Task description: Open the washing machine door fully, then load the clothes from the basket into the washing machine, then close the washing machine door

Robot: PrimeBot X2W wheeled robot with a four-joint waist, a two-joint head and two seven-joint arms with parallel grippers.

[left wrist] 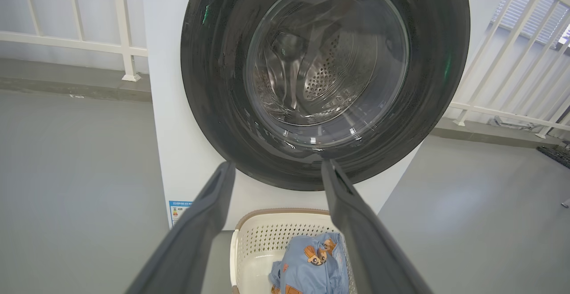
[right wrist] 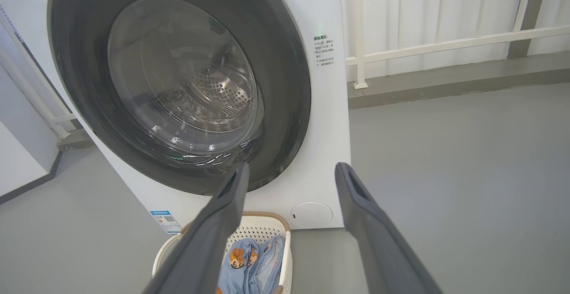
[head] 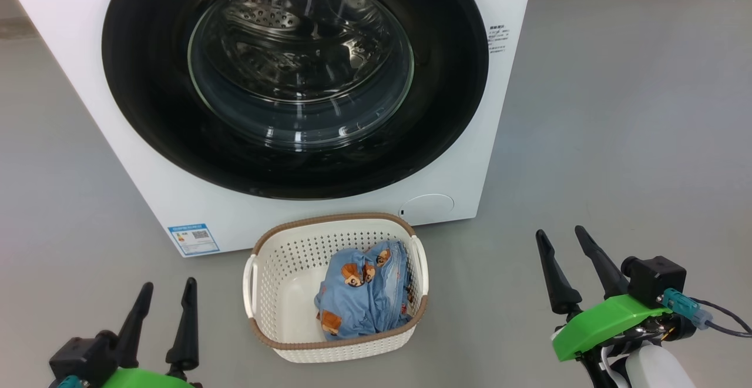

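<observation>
Grey smooth floor [head: 617, 141] covered the room, and a white railing [left wrist: 124, 49] ran along the far side. On this floor, at the far side of the scene, stood the washing machine [head: 100, 141], big and white. The washing machine door [head: 147, 94] was shut, its black rim lying flat on the white front, and through the glass you could see the steel drum [head: 276, 12]. At the lower left corner of the front was a blue sticker [head: 194, 238], and at the lower right a round cap [head: 429, 207].

The basket [head: 276, 270] stood on the floor just in front of the machine, between the sticker and the cap. The clothes [head: 364, 294] lay inside the basket, toward its right side, as one crumpled blue bundle with orange-brown figures.

Your left claw [head: 169, 283] was at the near left, well apart from the basket. Its fingers pointed toward the machine; it was released and grasped nothing. Your right claw [head: 559, 230] was at the near right, also apart from the basket, spread wide with nothing between its fingers.

From the left wrist, the two fingers pointed at the lower rim of the door, with the basket lower down between them. From the right wrist, the round cap showed between the fingers, and the basket was partly hidden behind the left finger.
</observation>
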